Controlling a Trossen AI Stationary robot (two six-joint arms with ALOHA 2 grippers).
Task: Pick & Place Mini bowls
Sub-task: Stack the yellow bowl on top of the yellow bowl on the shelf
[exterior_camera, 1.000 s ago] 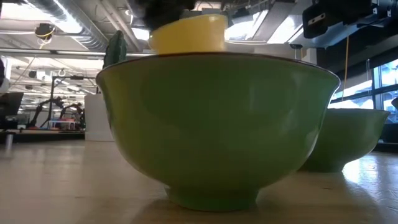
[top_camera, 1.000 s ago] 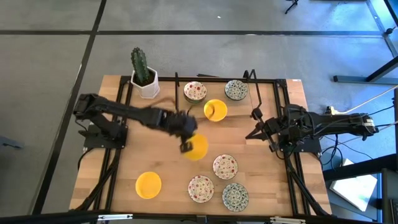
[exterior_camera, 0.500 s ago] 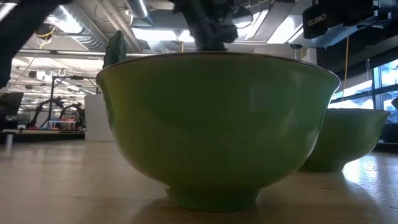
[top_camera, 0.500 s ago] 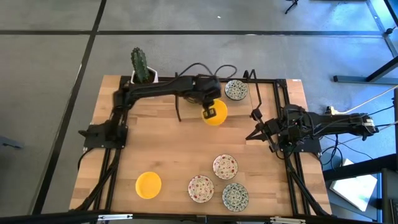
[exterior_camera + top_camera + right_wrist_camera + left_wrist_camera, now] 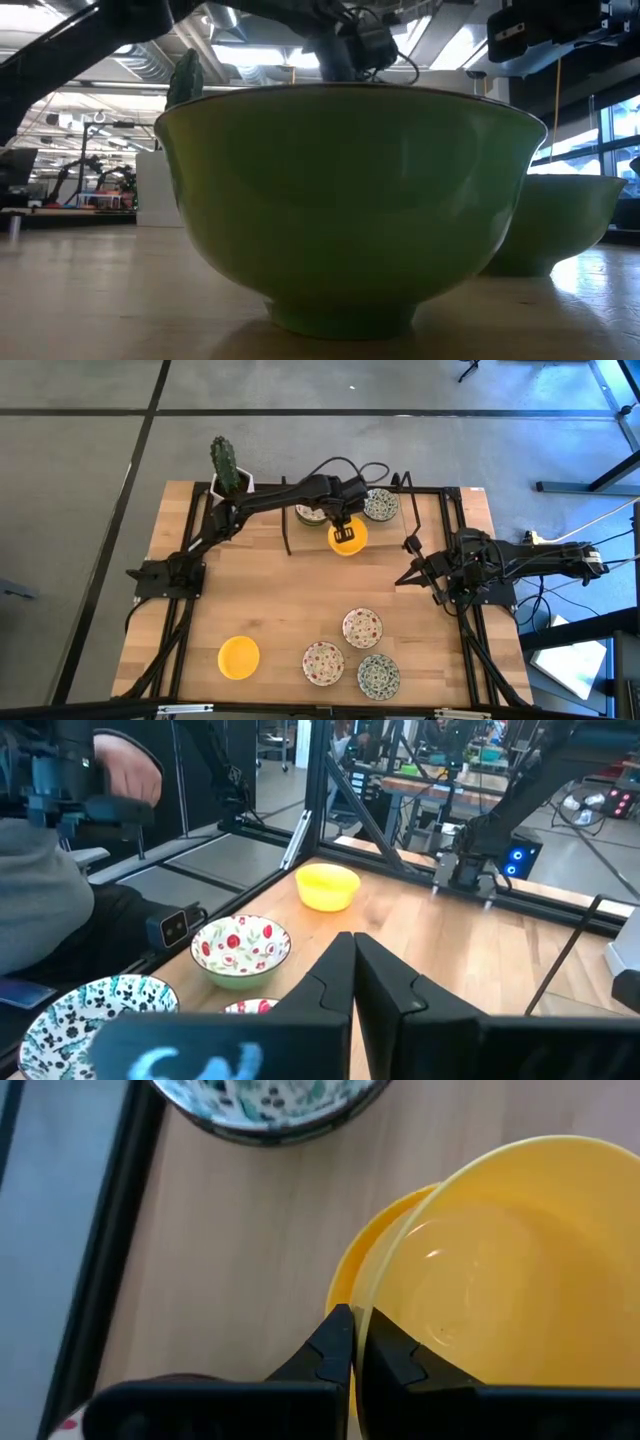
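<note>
My left gripper [image 5: 345, 532] reaches to the table's far middle, shut on a yellow mini bowl [image 5: 500, 1280]. That bowl hangs tilted right over a second yellow bowl [image 5: 343, 1295] standing on the table; whether they touch, I cannot tell. A green-patterned bowl [image 5: 380, 504] stands just beyond, and a red-speckled one [image 5: 311, 510] is half hidden by my left arm. Near the front edge are a yellow bowl [image 5: 239, 657], two red-speckled bowls [image 5: 362, 627] [image 5: 323, 663] and a green-patterned one [image 5: 378, 676]. My right gripper [image 5: 413, 568] waits shut at the right. My left gripper pinches the held yellow bowl's rim [image 5: 362, 1318], one finger [image 5: 335, 1345] outside the wall and the other [image 5: 395, 1350] inside the hollow. The fingers come slanting down from above. The bowl is tilted in the hold, over the other yellow bowl.
A cactus in a white pot [image 5: 230, 478] stands at the far left corner. Black frame rails [image 5: 455, 540] run along the table's sides. The low view is filled by a bowl's green outside [image 5: 350, 200]. A person sits at the table's near side.
My left gripper has carried the yellow bowl from the table's middle toward the far edge and a little right, staying shut. It has come to hang over the yellow bowl at the far middle. Its last stretch was slower.
</note>
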